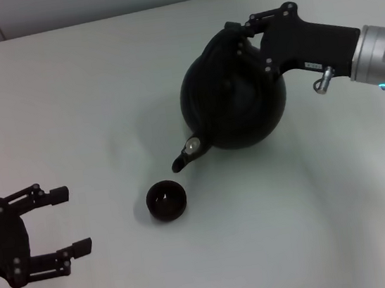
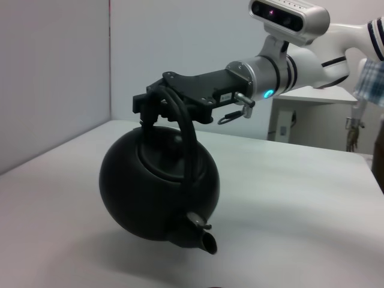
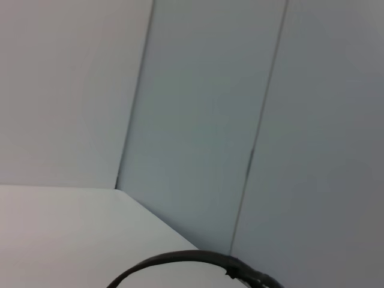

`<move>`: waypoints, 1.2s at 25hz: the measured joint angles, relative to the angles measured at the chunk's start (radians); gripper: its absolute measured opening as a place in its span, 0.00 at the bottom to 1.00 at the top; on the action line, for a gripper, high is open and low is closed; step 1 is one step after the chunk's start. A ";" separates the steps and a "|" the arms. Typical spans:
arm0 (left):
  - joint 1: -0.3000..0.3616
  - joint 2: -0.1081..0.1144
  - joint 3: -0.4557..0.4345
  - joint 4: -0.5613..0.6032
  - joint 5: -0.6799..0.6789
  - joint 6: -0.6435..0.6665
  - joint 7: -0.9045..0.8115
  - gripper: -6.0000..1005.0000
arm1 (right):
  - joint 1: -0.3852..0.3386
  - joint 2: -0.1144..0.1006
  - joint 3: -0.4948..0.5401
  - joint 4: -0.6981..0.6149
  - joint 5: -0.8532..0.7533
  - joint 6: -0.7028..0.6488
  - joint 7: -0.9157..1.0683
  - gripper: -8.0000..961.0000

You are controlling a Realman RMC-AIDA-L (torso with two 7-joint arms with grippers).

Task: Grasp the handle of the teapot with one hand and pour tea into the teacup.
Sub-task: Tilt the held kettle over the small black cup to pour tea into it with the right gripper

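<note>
The round black teapot (image 1: 233,99) hangs in the air, tilted, with its silver-tipped spout (image 1: 188,152) pointing down close to the small black teacup (image 1: 166,200) on the white table. My right gripper (image 1: 243,32) is shut on the arched handle (image 2: 183,129) at the pot's top; the left wrist view shows the pot (image 2: 157,183) lifted off the table with the spout (image 2: 201,234) low. A part of the handle (image 3: 198,261) shows in the right wrist view. My left gripper (image 1: 68,221) is open and empty at the near left.
The white table (image 1: 88,108) meets a grey panelled wall (image 1: 88,1) at the back. A white cabinet (image 2: 300,117) stands beyond the table in the left wrist view.
</note>
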 joint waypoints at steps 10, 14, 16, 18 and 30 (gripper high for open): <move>0.000 0.000 -0.018 -0.001 0.000 0.001 -0.001 0.86 | 0.018 0.001 -0.058 -0.030 0.000 0.027 -0.002 0.14; 0.000 0.000 -0.018 -0.002 0.000 0.000 -0.002 0.86 | 0.022 0.001 -0.064 -0.032 0.000 0.030 -0.015 0.14; 0.000 0.000 -0.018 -0.002 0.000 0.000 -0.002 0.86 | 0.022 0.001 -0.066 -0.035 0.000 0.028 -0.037 0.14; 0.000 0.000 -0.018 -0.002 0.000 -0.001 -0.002 0.86 | 0.022 0.001 -0.066 -0.038 0.000 0.027 -0.040 0.14; 0.000 -0.004 -0.020 -0.002 0.001 -0.013 -0.003 0.86 | 0.031 0.001 -0.096 -0.047 0.000 0.030 -0.040 0.14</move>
